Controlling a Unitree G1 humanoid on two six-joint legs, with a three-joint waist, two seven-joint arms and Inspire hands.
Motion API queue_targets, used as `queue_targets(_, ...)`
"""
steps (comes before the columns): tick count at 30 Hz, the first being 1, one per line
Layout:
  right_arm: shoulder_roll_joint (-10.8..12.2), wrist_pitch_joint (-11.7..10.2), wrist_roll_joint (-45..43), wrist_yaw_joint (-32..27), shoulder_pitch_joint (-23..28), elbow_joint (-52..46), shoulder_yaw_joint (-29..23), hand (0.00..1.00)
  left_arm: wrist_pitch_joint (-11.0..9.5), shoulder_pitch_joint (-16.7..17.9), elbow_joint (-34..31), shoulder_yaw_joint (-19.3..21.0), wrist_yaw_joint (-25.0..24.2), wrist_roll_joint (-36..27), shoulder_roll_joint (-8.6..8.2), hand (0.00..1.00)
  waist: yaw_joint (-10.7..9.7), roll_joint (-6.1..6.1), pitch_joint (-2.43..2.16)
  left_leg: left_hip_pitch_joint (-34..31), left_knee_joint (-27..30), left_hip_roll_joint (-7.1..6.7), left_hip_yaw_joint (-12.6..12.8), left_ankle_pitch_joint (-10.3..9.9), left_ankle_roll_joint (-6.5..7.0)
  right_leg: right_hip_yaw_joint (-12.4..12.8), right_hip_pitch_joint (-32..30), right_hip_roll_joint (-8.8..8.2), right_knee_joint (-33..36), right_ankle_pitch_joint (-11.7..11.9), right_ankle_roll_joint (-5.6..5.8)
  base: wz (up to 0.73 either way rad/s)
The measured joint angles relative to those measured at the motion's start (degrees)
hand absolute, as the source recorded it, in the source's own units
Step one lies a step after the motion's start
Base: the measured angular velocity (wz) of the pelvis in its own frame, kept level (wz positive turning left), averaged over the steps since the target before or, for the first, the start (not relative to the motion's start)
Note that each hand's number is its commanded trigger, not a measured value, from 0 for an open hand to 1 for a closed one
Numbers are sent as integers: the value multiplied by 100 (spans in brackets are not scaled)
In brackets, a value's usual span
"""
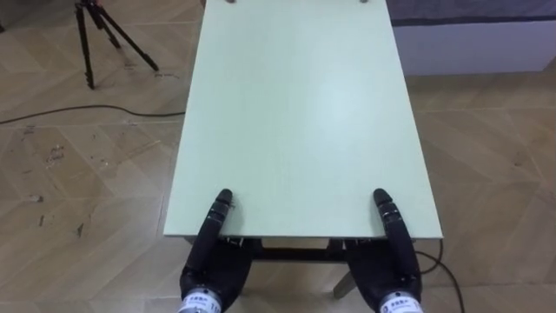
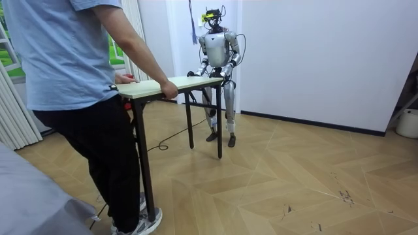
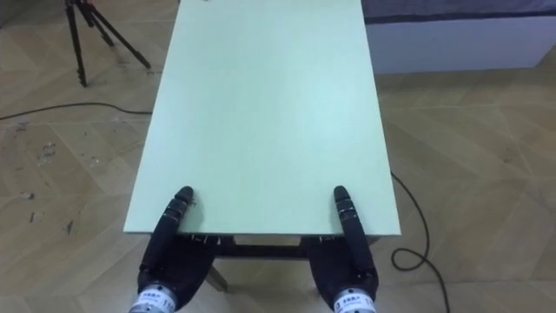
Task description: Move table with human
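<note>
A long table with a pale green top [image 1: 295,104] and dark legs stretches away from me. My left hand [image 1: 213,261] grips its near edge at the left, thumb flat on top and fingers hidden beneath. My right hand [image 1: 387,269] holds the same edge at the right in the same way. In the room view I stand upright at one end of the table [image 2: 189,83], near a white wall. A person [image 2: 78,98] in a blue shirt stands at the other end, with a hand [image 2: 171,89] on the table's edge.
A black tripod [image 1: 95,35] stands on the wooden floor, left of the table's far end. A dark cable [image 1: 87,111] runs across the floor at the left. A white and grey bed [image 1: 478,35] lies to the far right. Curtains [image 2: 13,111] hang behind the person.
</note>
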Motion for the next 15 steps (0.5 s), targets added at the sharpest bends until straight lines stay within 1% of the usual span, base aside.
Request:
queue_targets(1,1,-23,26,42,21,1,34,100,-4,11,1,0,-69,0,16,100,54,-26,15,-92,187,63,5,-30,-37,36,-59,39,64,-1,-3,-13)
queue_targets(2,2,-41,31,86,37,2,48,100,-17,21,1,-10,-117,1,26,100,74,-41,26,-199,359,130,7,-34,-45,34,-91,77,69,6,-51,-12)
queue_targets(3,4,-60,31,98,43,3,58,100,-17,28,1,-14,-134,1,31,100,113,-39,27,-249,427,152,7,-35,-47,28,-107,95,70,3,-83,-10)
queue_targets(4,2,-91,32,171,70,2,64,100,-29,33,-1,-37,-164,5,23,100,175,-39,25,-338,526,186,-56,-31,-54,56,-174,143,72,-14,-151,-8)
queue_targets(5,4,-92,38,254,75,5,66,100,-60,37,-1,-35,-226,5,15,100,199,-38,20,-428,494,192,-247,19,-140,81,-274,203,58,3,-214,-10)
queue_targets(6,6,-93,49,286,75,4,67,100,-63,36,-1,-29,-268,5,21,100,219,-48,12,-456,419,183,-366,69,-228,93,-342,227,33,27,-255,-9)
queue_targets(7,4,-94,48,356,68,2,67,100,-63,34,-5,-18,-345,5,41,100,270,-92,-14,-505,283,169,-547,163,-421,90,-537,177,-33,82,-352,-45)
queue_targets(8,-25,-64,19,387,0,26,76,100,-74,91,-3,16,-424,2,13,100,425,-90,-16,-630,1022,405,-494,-11,-388,-3,-661,193,15,118,-451,-73)
queue_targets(9,-48,-39,-3,386,-39,65,120,100,-83,170,-6,48,-474,-28,-8,100,485,-75,-24,-624,1683,564,-406,-66,-352,-75,-671,225,63,121,-488,-81)
queue_targets(10,-107,-17,-4,386,-43,79,186,100,-68,313,-7,72,-590,-122,-31,100,450,12,-66,-550,2707,880,-384,-97,-352,-152,-595,334,146,97,-549,-21)
queue_targets(11,-117,-36,14,387,-11,77,181,100,-2,297,-1,79,-585,-118,-22,100,363,16,-68,-345,3128,1105,-438,-31,-352,-317,-622,331,290,52,-617,22)
queue_targets(12,-119,-33,22,388,-17,76,173,100,7,278,0,81,-578,-117,-14,100,287,15,-68,-234,3147,1184,-498,59,-348,-387,-672,317,371,41,-634,54)
queue_targets(13,-119,-75,21,395,-53,72,169,100,13,225,4,73,-560,-117,-17,100,232,26,-59,7,3001,1283,-566,298,-367,-382,-771,307,465,32,-642,40)
queue_targets(14,-133,-97,24,415,-84,72,159,100,24,181,3,46,-549,-122,-18,100,192,58,-53,294,2594,1295,-633,443,-459,-381,-884,303,514,32,-636,34)
queue_targets(15,-139,-98,30,440,-100,72,152,100,24,147,1,33,-549,-122,-18,100,166,97,-33,417,2301,1288,-673,509,-489,-385,-938,304,563,32,-627,38)
